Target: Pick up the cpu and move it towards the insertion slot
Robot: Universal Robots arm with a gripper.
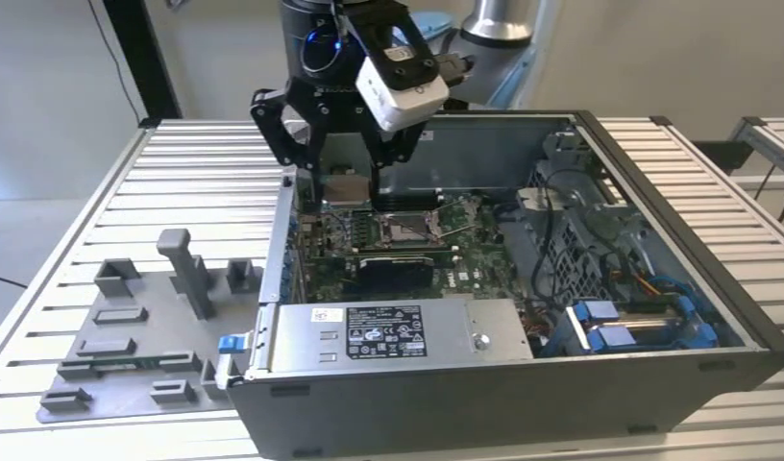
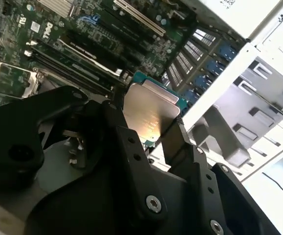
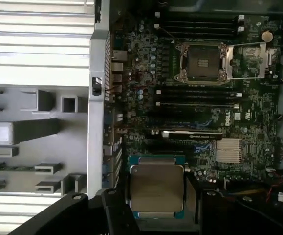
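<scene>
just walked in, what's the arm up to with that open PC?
The arm's tool is shut on the cpu, held flat between its fingers in both wrist views. In the exterior view it hangs above the open computer case, near the case wall on the exterior view's left. The insertion slot on the green motherboard is open and empty, and the chip is not over it yet. The grey fixture plate sits on the table beside the case.

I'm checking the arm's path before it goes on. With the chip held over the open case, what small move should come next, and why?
Probably a short level shift toward the socket. The gripper holds the chip above the green board, off to one side of the open socket, so it likely needs lining up before any lowering.
</scene>
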